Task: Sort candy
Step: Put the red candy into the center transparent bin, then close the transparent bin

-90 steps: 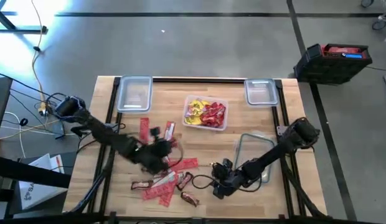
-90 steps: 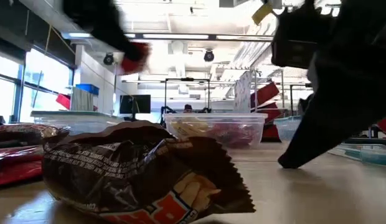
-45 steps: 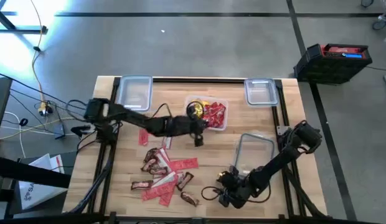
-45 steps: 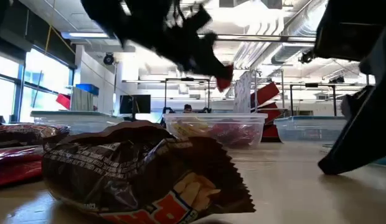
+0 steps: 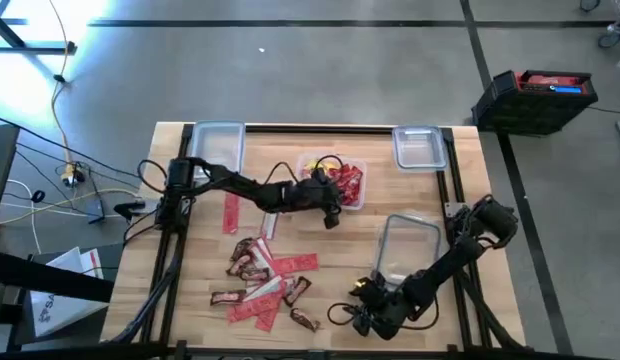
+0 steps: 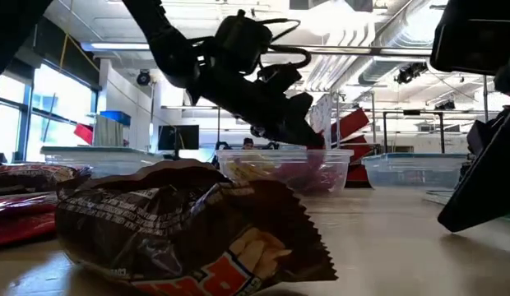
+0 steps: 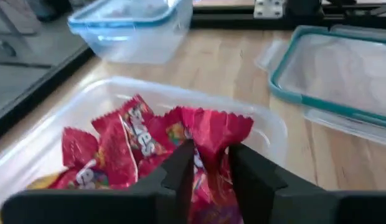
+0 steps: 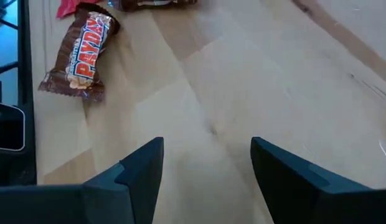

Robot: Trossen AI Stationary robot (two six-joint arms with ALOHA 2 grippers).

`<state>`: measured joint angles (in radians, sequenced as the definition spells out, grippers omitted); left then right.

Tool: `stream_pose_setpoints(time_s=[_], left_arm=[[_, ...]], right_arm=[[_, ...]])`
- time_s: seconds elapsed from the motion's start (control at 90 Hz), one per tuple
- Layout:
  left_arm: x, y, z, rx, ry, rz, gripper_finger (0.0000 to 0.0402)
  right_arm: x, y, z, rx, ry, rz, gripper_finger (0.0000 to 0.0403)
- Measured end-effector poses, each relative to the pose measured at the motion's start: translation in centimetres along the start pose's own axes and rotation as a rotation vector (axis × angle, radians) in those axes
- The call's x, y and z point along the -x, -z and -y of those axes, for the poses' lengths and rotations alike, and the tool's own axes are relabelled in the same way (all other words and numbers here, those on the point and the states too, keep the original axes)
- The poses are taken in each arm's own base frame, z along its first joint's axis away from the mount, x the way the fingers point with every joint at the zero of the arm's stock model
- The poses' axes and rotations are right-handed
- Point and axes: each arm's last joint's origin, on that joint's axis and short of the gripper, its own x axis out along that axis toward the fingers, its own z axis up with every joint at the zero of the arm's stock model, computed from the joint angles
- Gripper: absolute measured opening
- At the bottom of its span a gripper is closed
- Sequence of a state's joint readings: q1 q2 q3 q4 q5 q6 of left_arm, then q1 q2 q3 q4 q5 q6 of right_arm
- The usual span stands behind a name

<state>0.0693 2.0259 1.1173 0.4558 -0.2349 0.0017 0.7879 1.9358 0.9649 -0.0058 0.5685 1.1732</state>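
A clear container [image 5: 352, 198] at the table's middle far side holds red and yellow candy [image 7: 112, 149]. My left gripper [image 5: 332, 214] hangs over that container's near edge, shut on a red packet [image 7: 211, 127]. More candy, red packets and brown bars, lies loose in a pile [image 5: 265, 275] on the wood at the near left. My right gripper [image 5: 366, 318] stands open low over the table near its front edge, with nothing between its fingers [image 8: 141, 171]. A brown bar [image 8: 81, 56] lies a little ahead of it. My left gripper pinches the red packet between its two fingers [image 7: 183, 162], by the end nearest the gripper [image 7: 210, 148]. The fingers slant down toward the container from the table's left. The packet sticks out past the fingertips, lifted clear, above the candy in the container.
Two clear containers with nothing in them stand at the far left [image 5: 215, 150] and far right [image 5: 418, 146]. A teal-rimmed lid [image 5: 408, 245] lies flat at the right, close to my right arm. Another brown bar [image 6: 181, 230] fills the low view's foreground.
My left gripper has carried the red packet up from the pile at the near left toward the table's far right, and now hangs lower over the middle container. My right gripper has drawn back a little toward the table's near edge.
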Motion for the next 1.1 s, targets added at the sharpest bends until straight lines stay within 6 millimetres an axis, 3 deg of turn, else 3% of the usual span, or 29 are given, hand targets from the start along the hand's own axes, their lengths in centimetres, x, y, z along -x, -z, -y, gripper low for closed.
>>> stream_pose_setpoints(time_s=[0.222, 0.478, 0.8, 0.911, 1.1], left_arm=[[2.1, -1.3, 1.1, -0.026, 0.055, -0.074, 0.0126], [8.0, -3.4, 2.9, -0.088, 0.104, -0.236, 0.0126], [15.8, -3.9, 8.6, -0.175, 0.113, -0.3, 0.0126], [17.3, -3.6, 10.4, -0.214, 0.074, -0.263, 0.0126], [18.7, -3.2, 12.1, -0.228, -0.006, -0.207, 0.0126]], right_arm=[[0.6, -0.6, 0.2, 0.011, 0.002, -0.065, 0.0213], [4.2, -1.7, 0.3, 0.082, 0.019, -0.131, 0.0213], [8.8, 1.0, 1.3, 0.126, 0.09, -0.457, 0.0213], [9.8, 1.4, 1.5, 0.139, 0.113, -0.493, 0.0213], [11.3, 0.1, 1.3, 0.218, 0.247, -0.476, 0.0213]])
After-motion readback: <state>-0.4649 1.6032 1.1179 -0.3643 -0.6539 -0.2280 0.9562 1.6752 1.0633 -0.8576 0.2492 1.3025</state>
